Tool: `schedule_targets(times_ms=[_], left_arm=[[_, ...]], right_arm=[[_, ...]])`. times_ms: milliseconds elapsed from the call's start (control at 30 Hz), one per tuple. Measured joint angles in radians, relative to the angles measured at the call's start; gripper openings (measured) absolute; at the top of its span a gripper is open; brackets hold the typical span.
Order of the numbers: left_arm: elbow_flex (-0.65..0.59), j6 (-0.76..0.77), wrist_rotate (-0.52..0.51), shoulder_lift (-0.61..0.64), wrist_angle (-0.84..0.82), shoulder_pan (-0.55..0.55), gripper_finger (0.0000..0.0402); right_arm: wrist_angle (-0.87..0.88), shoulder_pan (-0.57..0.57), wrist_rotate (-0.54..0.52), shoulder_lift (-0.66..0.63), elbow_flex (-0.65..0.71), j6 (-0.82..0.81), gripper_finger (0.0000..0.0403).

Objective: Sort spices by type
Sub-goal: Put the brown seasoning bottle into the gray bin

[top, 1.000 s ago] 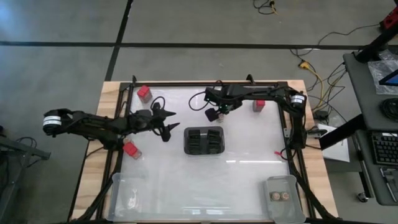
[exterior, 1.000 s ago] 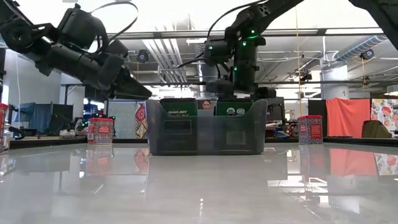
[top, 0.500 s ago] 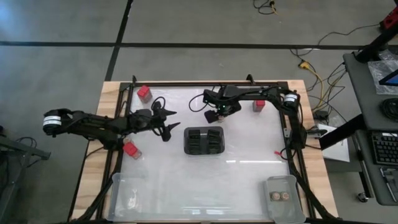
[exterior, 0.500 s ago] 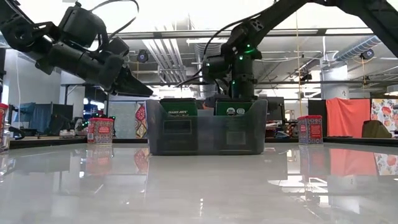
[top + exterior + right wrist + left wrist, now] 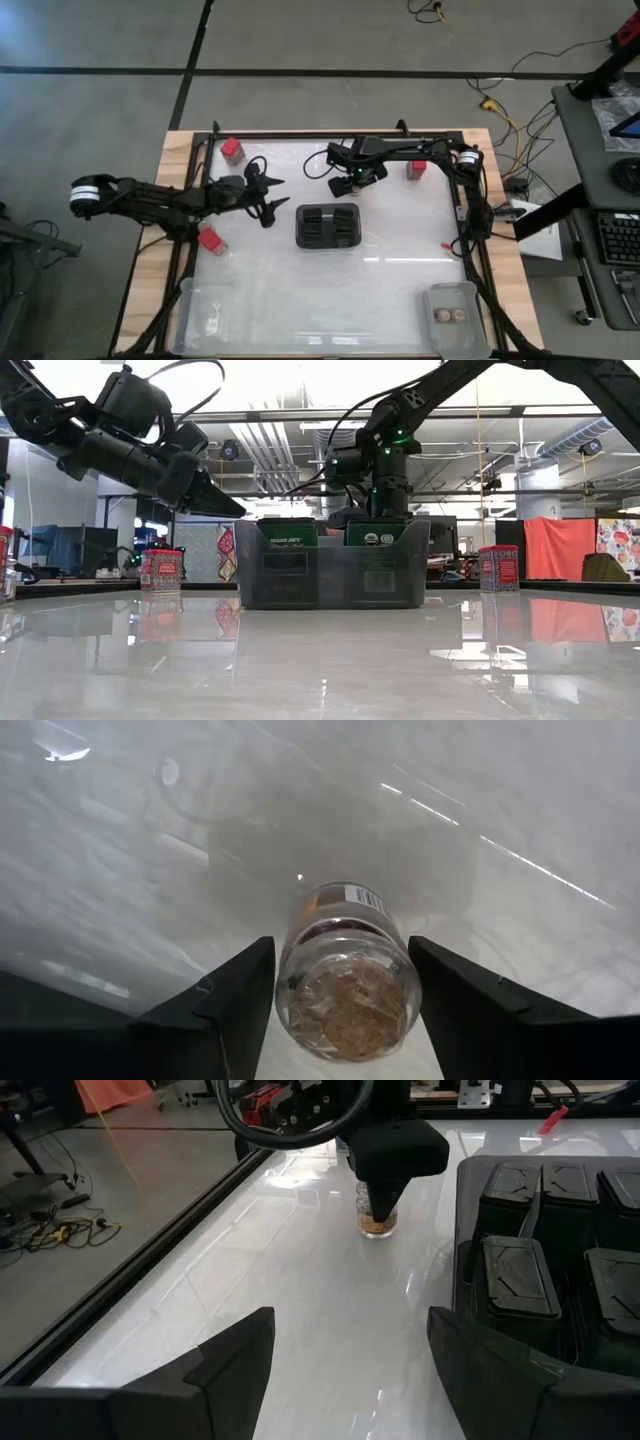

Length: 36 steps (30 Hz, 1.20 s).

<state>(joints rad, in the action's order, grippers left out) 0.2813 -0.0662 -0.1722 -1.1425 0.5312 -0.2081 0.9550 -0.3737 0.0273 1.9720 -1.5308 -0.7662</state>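
A tiny round jar [image 5: 345, 985] with tan contents stands on the white table just beyond the dark slotted holder [image 5: 328, 226]. It also shows in the left wrist view [image 5: 378, 1222]. My right gripper [image 5: 346, 183] is down over the jar and part open around it. My left gripper [image 5: 270, 196] is open and empty, held above the table to the left of the holder. Red boxy spices stand at the far left [image 5: 232, 150], the far right [image 5: 415, 168] and the left side [image 5: 209, 240]. My right gripper has the jar's round sides [image 5: 290, 982] between its two fingers [image 5: 232, 1005], which come from above and point down. The jar stands upright with its bottom [image 5: 378, 1232] on the table. The gripper hides the jar's upper part in the left wrist view.
A clear bin [image 5: 212, 312] stands at the near left corner. Another clear bin [image 5: 455, 316] at the near right holds two small jars. A black frame [image 5: 330, 136] runs round the table. The holder stands mid-table between the two arms.
My right gripper has gone down toward the table behind the holder. My left arm has kept still.
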Motion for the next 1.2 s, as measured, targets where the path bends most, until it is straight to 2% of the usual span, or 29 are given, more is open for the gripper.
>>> schedule_targets(times_ms=[400,900,1200], left_arm=[[0.0,0.0,0.0,-0.001,-0.001,0.0,0.0247],[-0.001,0.0,0.0,-0.001,-0.009,0.0,0.0247],[-0.002,0.003,0.0,-0.001,-0.009,0.0,0.0247]], right_arm=[[0.056,0.0,0.009,-0.002,-0.053,0.012,0.0253],[0.082,0.001,0.01,-0.002,-0.051,-0.019,0.0185],[0.085,0.001,0.009,-0.005,-0.053,0.0,0.018]])
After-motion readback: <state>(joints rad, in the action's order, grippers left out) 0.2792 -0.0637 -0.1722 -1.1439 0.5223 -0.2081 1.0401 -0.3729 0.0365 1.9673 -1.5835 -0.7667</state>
